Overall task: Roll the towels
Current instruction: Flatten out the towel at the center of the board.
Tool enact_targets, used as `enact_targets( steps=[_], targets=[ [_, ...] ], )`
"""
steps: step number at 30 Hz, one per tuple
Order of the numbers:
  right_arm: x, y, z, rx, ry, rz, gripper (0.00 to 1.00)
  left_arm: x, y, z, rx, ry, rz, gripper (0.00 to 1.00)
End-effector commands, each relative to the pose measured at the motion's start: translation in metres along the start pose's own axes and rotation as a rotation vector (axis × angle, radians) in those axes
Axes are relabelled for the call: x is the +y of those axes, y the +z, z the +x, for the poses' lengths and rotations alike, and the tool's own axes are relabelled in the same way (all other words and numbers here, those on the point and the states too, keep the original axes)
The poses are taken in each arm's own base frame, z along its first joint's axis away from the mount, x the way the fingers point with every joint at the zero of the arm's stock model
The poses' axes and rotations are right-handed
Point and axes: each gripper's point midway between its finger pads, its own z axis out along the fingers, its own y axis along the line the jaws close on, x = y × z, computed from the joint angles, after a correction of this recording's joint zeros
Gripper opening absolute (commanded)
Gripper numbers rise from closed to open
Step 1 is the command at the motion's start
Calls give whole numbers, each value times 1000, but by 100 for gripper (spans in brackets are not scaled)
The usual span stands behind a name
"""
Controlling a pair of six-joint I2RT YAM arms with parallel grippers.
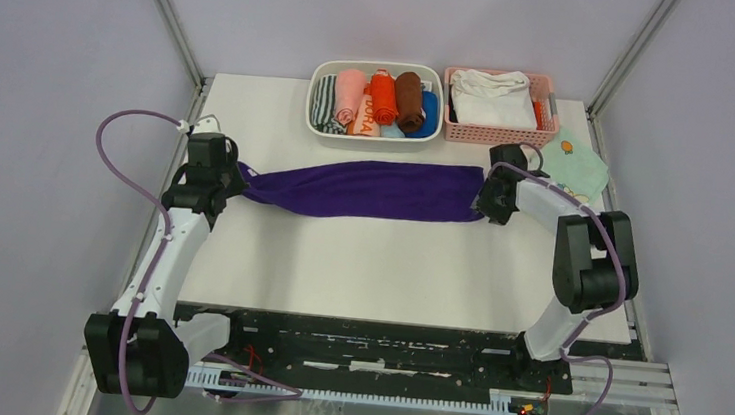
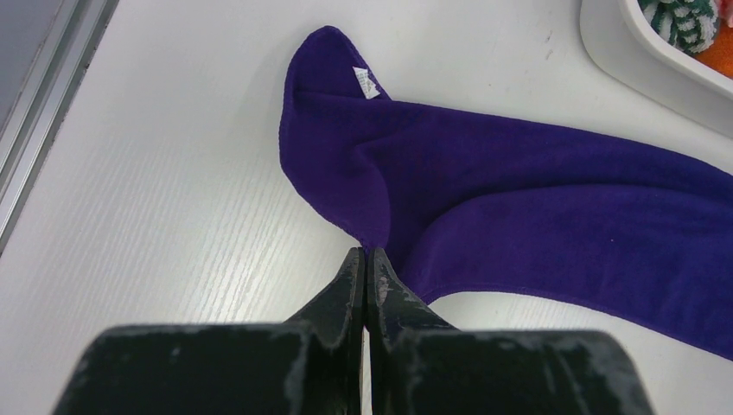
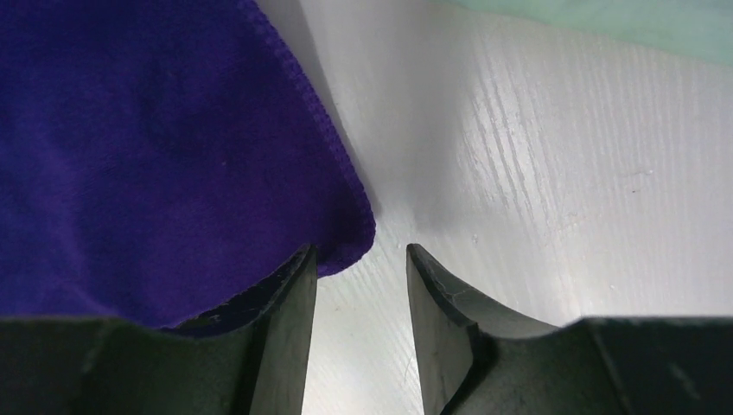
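The deep purple towel lies folded into a long band across the middle of the table. My left gripper is at its bunched left end. In the left wrist view the jaws are shut on a fold of the towel, whose white tag shows. My right gripper is at the towel's right end. In the right wrist view it is open with bare table between the fingers, and the towel's corner lies against the left finger. A salmon-pink roll lies in the white bin.
The white bin at the back holds several rolled cloths; its corner shows in the left wrist view. A pink basket beside it holds a white folded cloth. A mint-green print cloth lies at the back right.
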Motion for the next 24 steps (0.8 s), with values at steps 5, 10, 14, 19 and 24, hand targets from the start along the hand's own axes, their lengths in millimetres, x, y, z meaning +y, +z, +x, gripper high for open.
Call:
enact_targets(
  steps=[5, 10, 14, 19, 24],
  targets=[
    [3, 13, -7, 9, 89, 43, 51, -4, -5, -13, -61, -48, 18, 4],
    [1, 12, -6, 14, 106, 55, 51, -5, -4, -13, -58, -47, 18, 4],
    [8, 7, -14, -2, 119, 34, 54, -5, -4, -13, -57, -47, 19, 4],
    [5, 9, -13, 29, 103, 74, 54, -4, -4, -13, -59, -47, 16, 4],
    [-2, 14, -1, 76, 94, 113, 54, -4, -5, -13, -62, -46, 13, 4]
  ],
)
